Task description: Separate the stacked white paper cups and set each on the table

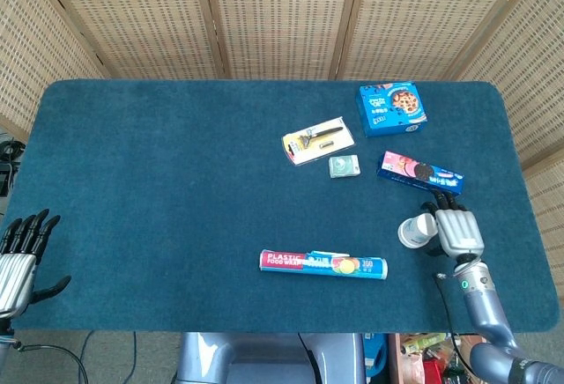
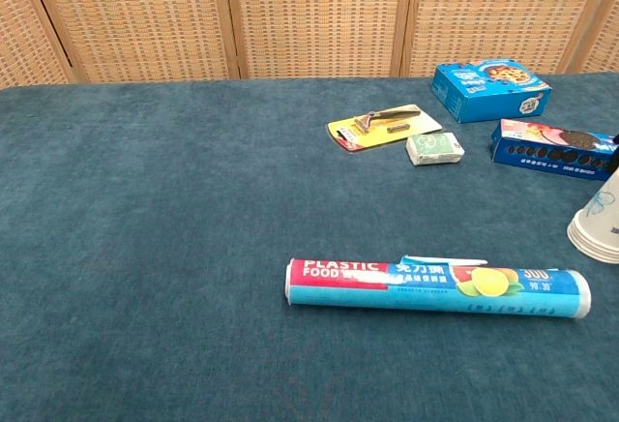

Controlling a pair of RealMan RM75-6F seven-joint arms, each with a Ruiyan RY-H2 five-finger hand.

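Note:
The stack of white paper cups [image 1: 417,230] stands mouth down on the blue table, near its right front; the chest view shows the stack [image 2: 598,224] at the right edge. My right hand [image 1: 456,230] is right beside the stack on its right, fingers stretched forward and apart. Whether it touches the cups is hard to tell, and nothing is gripped. My left hand [image 1: 21,256] hovers off the table's front left corner, fingers spread and empty.
A plastic wrap roll [image 1: 323,264] lies left of the cups. Just behind the right hand is a long cookie pack [image 1: 420,172]. Further back are a blue cookie box [image 1: 393,109], a carded razor [image 1: 317,141] and a small green packet [image 1: 344,166].

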